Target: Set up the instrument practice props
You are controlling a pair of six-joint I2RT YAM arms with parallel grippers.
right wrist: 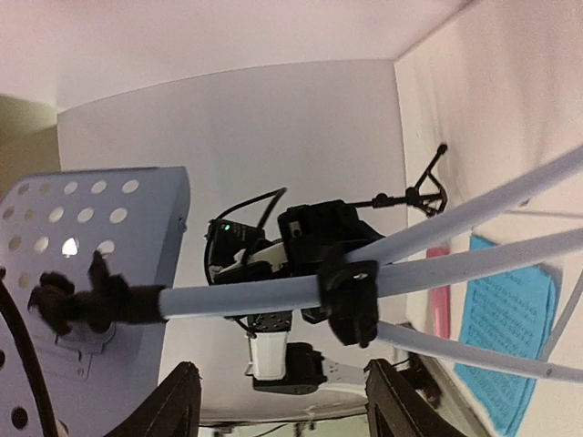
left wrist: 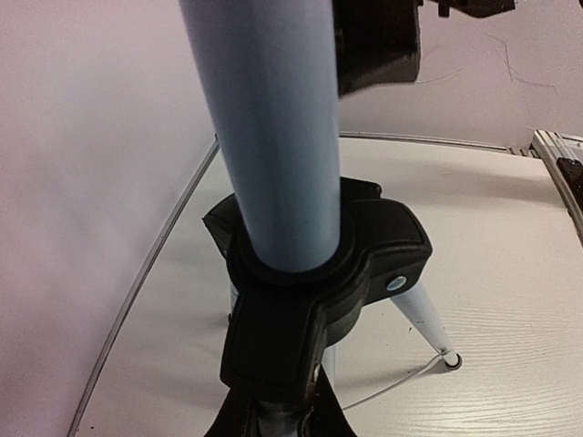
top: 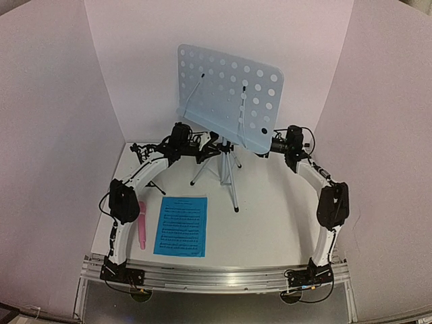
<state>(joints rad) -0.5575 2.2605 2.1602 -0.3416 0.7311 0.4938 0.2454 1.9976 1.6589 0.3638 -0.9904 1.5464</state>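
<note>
Top external shows the stand [top: 233, 101] upright mid-table, left gripper [top: 202, 147] at its pole [left wrist: 264, 137] — whether clamped I cannot tell — right gripper [right wrist: 284, 391] spread wide and empty beside its plate [right wrist: 100, 237]; any sideways shove could topple it.

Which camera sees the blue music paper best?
The top external view: the whole sheet music lies flat, staves visible. The right wrist view catches only part behind the stand legs; the left wrist view shows none.
</note>
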